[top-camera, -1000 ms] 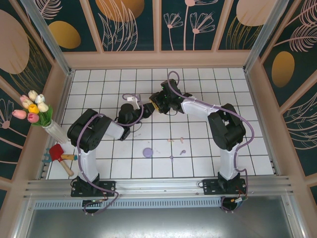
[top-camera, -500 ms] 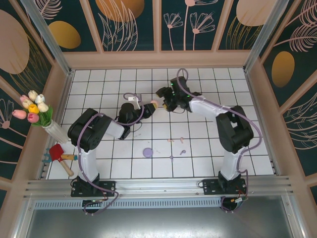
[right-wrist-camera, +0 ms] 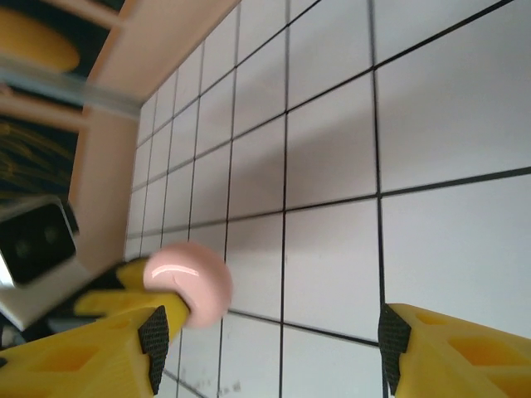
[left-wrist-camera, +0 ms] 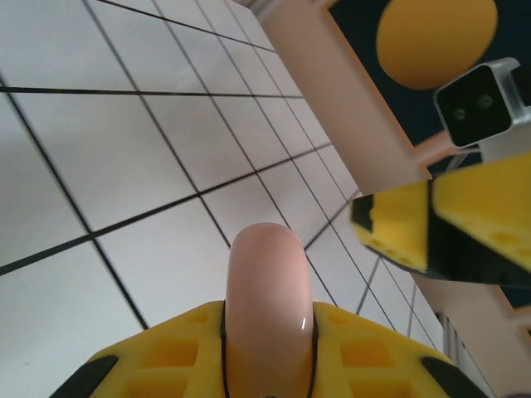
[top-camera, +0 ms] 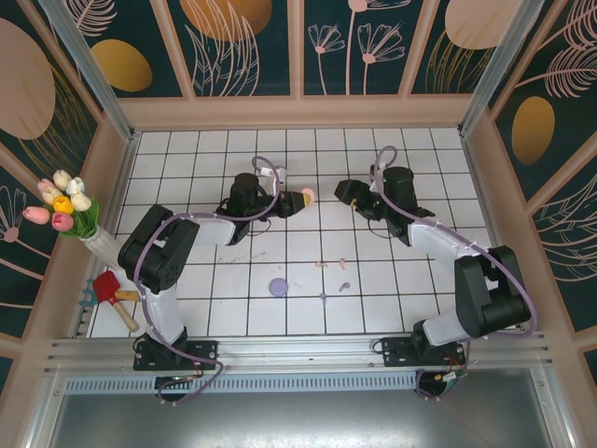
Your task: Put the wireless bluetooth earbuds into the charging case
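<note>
Top external view: the left pincer point(top-camera: 297, 198) reaches to the far middle of the bench point(top-camera: 187, 168) and pinches a round pale pink case point(top-camera: 307, 196), apparently the charging case, though it is small in this view. The right pincer point(top-camera: 347, 191) faces it from the right, just beside the case but apart from it, with its fingers spread and nothing between them.

In the left wrist view, the left pincer point(left-wrist-camera: 267, 336) has its yellow fingers pressed against both sides of the case point(left-wrist-camera: 266, 274), whose glossy rounded edge sticks up above them. The right pincer point(left-wrist-camera: 431, 232) shows at the right of this view.

In the right wrist view, the right pincer point(right-wrist-camera: 270, 340) stands wide, and the case point(right-wrist-camera: 187, 280) sits beyond its left finger, not touching it.

The two pale pink earbuds point(top-camera: 322, 264) lie on the bench nearer than both pincers, well apart from them. The two purple earbuds point(top-camera: 344, 287) lie nearer again, with a purple disc point(top-camera: 278, 287) to their left.
</note>
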Robot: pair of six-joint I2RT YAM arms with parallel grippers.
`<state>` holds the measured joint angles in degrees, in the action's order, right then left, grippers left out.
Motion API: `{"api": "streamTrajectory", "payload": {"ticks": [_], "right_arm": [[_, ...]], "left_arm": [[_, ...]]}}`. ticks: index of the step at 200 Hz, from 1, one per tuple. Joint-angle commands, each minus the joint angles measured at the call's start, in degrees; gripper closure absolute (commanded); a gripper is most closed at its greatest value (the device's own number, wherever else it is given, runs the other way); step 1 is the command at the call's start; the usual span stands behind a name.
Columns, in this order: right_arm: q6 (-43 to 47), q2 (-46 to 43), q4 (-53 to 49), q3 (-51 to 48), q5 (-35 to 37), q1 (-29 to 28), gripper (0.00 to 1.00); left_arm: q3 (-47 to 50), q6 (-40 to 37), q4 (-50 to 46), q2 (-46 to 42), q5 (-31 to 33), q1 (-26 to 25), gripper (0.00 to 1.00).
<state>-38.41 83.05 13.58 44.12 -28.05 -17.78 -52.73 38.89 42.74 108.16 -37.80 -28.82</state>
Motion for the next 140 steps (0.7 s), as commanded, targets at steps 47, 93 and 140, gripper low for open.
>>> {"api": "streamTrajectory", "payload": {"ticks": [47,93,140], "right_arm": [[8.68,-1.04,12.45,-4.25,-12.89,-0.58,0.33],[8.67,2.23,12.34,-2.63,-11.88,-1.69,0.34],[8.03,5.18,12.96,-0.16,-11.49,-2.49,0.35]], "left_arm": [[-2.64,-4.62,-9.6,-3.78,-7.81,0.2,0.92],[-5.92,-4.34,-10.25,-3.57,-8.46,0.19,0.95],[-5.82,-5.06,-11.01,-4.18,-8.78,0.17,0.95]]}}
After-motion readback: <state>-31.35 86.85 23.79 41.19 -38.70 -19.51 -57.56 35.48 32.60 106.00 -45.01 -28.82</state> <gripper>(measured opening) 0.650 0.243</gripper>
